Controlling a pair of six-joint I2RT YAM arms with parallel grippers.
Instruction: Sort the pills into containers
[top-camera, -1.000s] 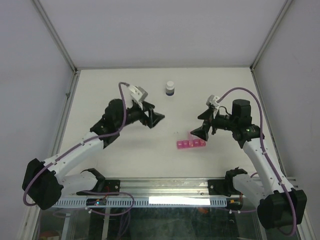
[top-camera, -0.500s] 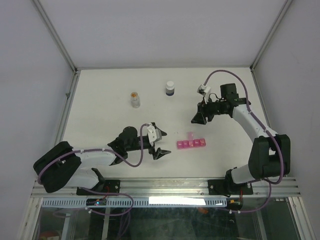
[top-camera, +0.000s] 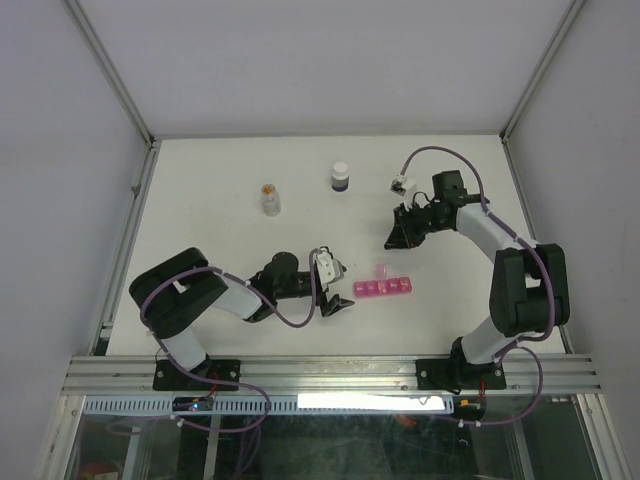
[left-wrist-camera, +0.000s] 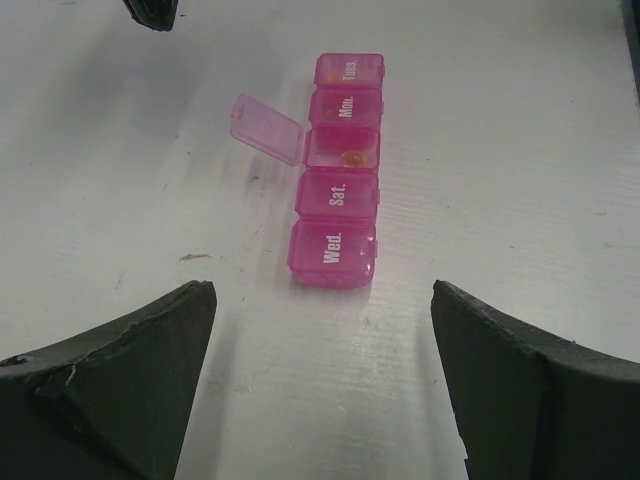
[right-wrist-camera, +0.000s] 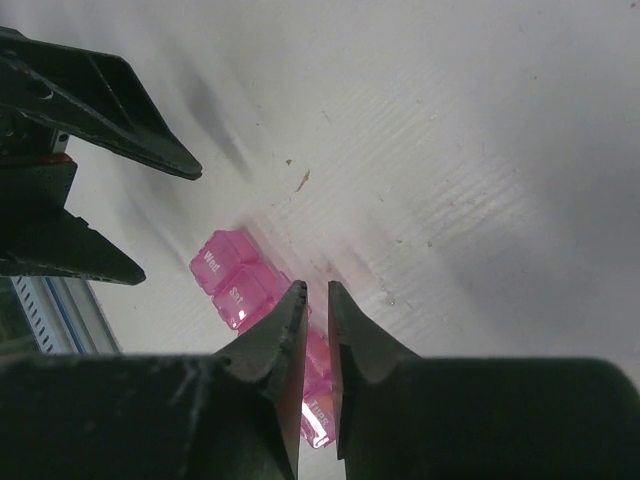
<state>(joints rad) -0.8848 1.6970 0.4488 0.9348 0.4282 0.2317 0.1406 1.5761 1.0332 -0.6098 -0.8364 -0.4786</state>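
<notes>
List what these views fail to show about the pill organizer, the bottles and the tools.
- Right wrist: far compartments of the pill organizer hide behind the right tool.
- Left wrist: contents under the closed lids, blurred by pink plastic; only the open compartment shows a pill.
- Top view: contents of the vial and dark bottle, too small.
- Left wrist: the left tool, fingers cut off by the bottom edge.

My left gripper (top-camera: 335, 290) has swung down to the near part of the counter (top-camera: 200, 180) and now sits just left of the pink pill organizer (top-camera: 381, 288), jaws wider than a second ago. The orange-capped vial (top-camera: 269, 200) it was hiding shows again. My right gripper (top-camera: 395, 238) has come down near the organizer, jaws now nearly together.
</notes>
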